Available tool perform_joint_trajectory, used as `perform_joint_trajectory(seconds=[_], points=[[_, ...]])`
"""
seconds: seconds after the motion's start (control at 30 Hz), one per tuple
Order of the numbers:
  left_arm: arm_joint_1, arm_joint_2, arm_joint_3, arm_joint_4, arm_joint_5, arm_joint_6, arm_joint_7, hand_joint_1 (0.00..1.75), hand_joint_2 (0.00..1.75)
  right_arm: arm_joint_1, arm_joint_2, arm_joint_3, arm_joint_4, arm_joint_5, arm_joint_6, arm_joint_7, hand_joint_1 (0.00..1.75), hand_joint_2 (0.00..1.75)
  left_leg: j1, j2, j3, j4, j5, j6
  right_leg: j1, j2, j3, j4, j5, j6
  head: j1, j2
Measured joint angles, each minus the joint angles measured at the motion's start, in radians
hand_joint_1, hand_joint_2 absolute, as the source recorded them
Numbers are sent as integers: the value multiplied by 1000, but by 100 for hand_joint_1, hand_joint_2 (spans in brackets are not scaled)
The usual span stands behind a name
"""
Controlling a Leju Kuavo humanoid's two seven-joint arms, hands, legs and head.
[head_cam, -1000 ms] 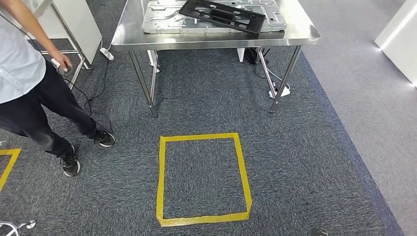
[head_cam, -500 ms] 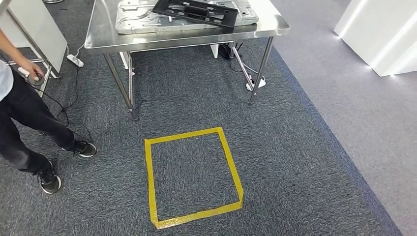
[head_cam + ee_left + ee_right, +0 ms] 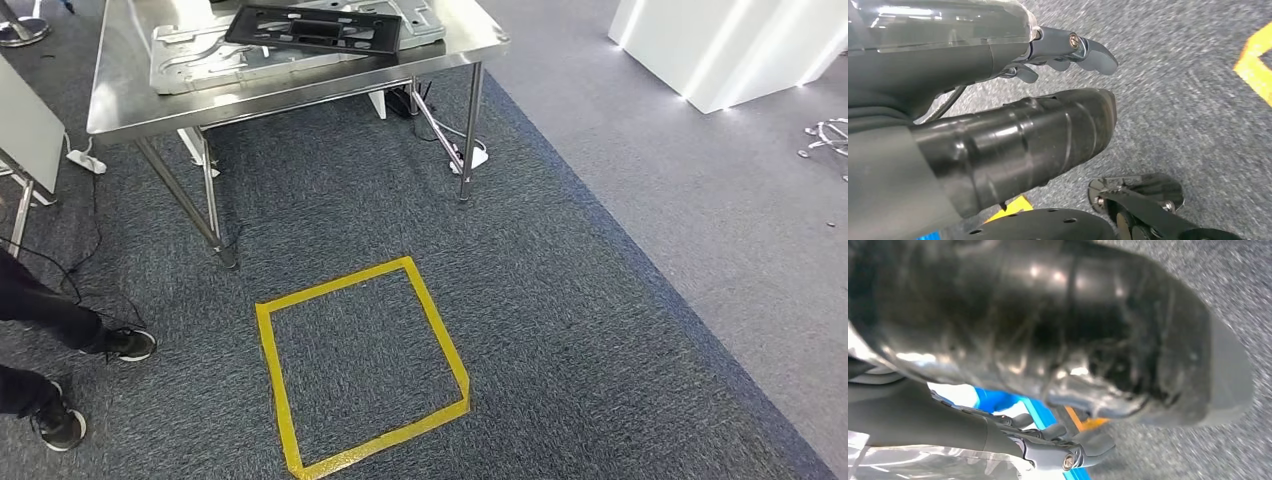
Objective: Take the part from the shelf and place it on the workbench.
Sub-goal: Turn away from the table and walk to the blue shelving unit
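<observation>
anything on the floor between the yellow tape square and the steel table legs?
Head view: bare dark carpet between the yellow tape square and the steel table legs.

Left hand (image 3: 1058,95): glossy black ribbed thumb, grey fingers, silver screw at a finger, clear shiny cover.
Right hand (image 3: 1073,390): glossy black thumb, grey fingers, one silver screw.

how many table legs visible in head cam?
4. Two at the steel table's left end, close together, and two at the right end.
</observation>
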Motion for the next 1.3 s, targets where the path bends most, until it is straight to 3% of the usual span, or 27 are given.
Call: perform_joint_trajectory(seconds=[0.07,0.13,0.2,0.27,0.33,0.4,0.43,0.47,0.53,0.6,0.67,0.73,0.77,0.8,0.87,0.9,0.93,0.97,1.0,1.07,1.13,1.17,1.23,1.3], points=[[0,0,1,0,3,1,-1,0,0,-1,6,0,3,8,8,1,0,0,6,-45,53,-125,55,4,0,25,-6,12,-4,8,0,0],[0,0,3,0,7,2,-2,0,0,-2,11,2,5,18,15,6,0,0,7,-75,72,-173,64,11,-1,46,-18,21,-4,20,1,0],[-1,0,5,0,11,4,-2,0,0,2,14,5,9,28,20,15,0,0,4,-59,72,-178,69,23,-5,61,-26,21,1,33,1,0],[-1,1,7,0,15,7,-1,0,0,5,19,9,13,37,28,24,0,0,4,-36,73,-187,77,39,-4,29,-39,46,-17,42,1,0],[-1,1,9,0,18,8,-1,0,0,4,23,13,16,45,35,33,0,0,3,-11,73,-192,80,49,-2,-27,-86,146,-75,48,2,0],[2,1,13,0,20,8,-1,0,87,2,28,18,19,55,44,41,0,0,-2,18,70,-192,80,52,-4,-47,-143,266,-125,51,2,0],[3,1,17,0,20,8,-1,0,131,3,31,22,20,61,49,45,0,0,-4,32,70,-192,79,53,-5,-50,-154,289,-125,52,2,0],[3,1,19,0,21,8,0,0,175,4,33,25,21,67,54,48,0,0,-5,45,70,-192,79,53,-5,-53,-144,274,-108,50,2,0],[1,1,23,0,21,8,0,0,175,7,37,34,22,82,62,52,0,0,-7,67,72,-192,77,51,-2,-76,-73,145,-47,42,2,0],[0,0,24,0,21,8,0,0,87,5,39,43,23,99,69,52,0,0,-9,84,76,-192,74,44,7,-110,-14,33,-13,31,1,0],[-2,0,25,0,22,8,-2,0,0,5,42,54,23,114,77,50,0,0,-9,100,80,-194,72,33,15,-113,-6,9,-10,23,1,0],[-5,0,25,0,23,9,-6,0,0,7,45,64,23,123,85,45,0,0,-8,105,85,-193,68,21,13,-93,-1,-4,-2,15,1,0],[-6,0,25,0,24,9,-9,0,0,7,46,68,23,126,89,42,0,0,-7,90,82,-179,55,17,9,-83,3,-13,4,9,1,0],[-5,0,25,0,26,10,-12,0,0,6,47,72,23,129,93,40,0,0,-6,67,68,-144,31,12,6,-74,6,-21,10,4,1,0],[-3,0,26,0,29,11,-15,0,0,5,49,80,23,137,100,34,0,0,-3,21,11,-22,-36,7,4,-54,4,-24,16,-2,0,0],[-1,0,27,0,30,12,-14,0,0,4,49,84,24,140,102,31,0,0,-3,12,-18,40,-60,5,4,-42,2,-22,16,-2,0,0],[1,0,27,0,30,12,-14,0,0,5,50,86,24,141,103,28,0,0,-2,9,-36,76,-66,4,4,-30,1,-20,16,-2,0,0],[2,0,27,0,30,13,-13,0,0,5,51,88,24,142,103,26,0,0,-1,8,-38,76,-51,3,4,-16,1,-16,15,-1,0,0],[2,0,28,0,31,13,-13,0,0,5,51,89,24,142,103,25,0,0,1,4,-21,35,-18,2,3,-2,0,-12,14,1,0,0],[3,0,28,0,32,15,-12,0,0,5,53,92,24,142,103,23,0,0,7,-31,38,-98,51,2,2,24,-3,1,8,9,0,0],[2,0,30,0,32,18,-9,0,0,3,53,94,24,143,103,23,0,0,10,-62,68,-172,74,8,3,43,-12,14,3,20,1,0],[1,0,31,0,32,20,-8,0,0,4,53,94,24,143,103,23,0,0,7,-64,69,-176,70,14,2,51,-16,16,3,27,1,0],[-1,0,32,0,32,23,-7,0,0,7,54,95,24,143,102,23,0,0,5,-45,70,-180,77,29,-1,59,-22,16,4,39,1,0],[-1,0,32,0,33,25,-6,0,0,8,54,95,24,143,101,27,0,0,6,-22,70,-189,85,44,-1,22,-43,57,-23,47,1,0]])
